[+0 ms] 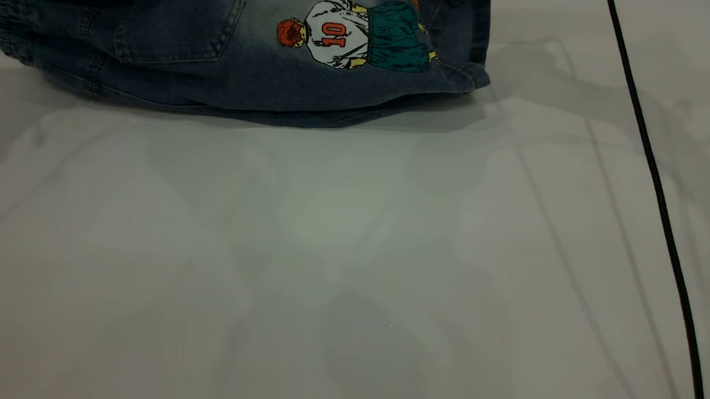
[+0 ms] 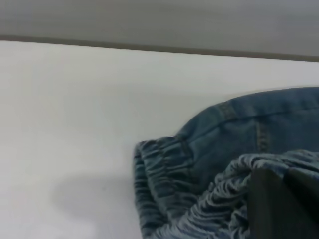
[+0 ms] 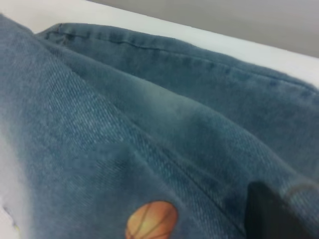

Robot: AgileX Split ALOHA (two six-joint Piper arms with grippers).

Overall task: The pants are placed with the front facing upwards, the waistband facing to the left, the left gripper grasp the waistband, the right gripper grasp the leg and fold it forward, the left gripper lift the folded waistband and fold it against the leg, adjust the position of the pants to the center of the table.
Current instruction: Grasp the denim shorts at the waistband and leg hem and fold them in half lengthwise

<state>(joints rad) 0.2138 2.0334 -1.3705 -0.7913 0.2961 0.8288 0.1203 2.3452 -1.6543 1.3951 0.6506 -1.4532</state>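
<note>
Denim fills my view: the pants (image 1: 236,53) lie folded lengthwise at the far edge of the white surface (image 1: 353,252), back pocket and cartoon print up, waistband (image 2: 164,184) at the left. My left fingers (image 2: 284,199) sit against the gathered waistband, seemingly pinching it for the second fold; my right fingers (image 3: 274,211) rest on the leg. Whether either pair is closed I cannot tell.
</note>
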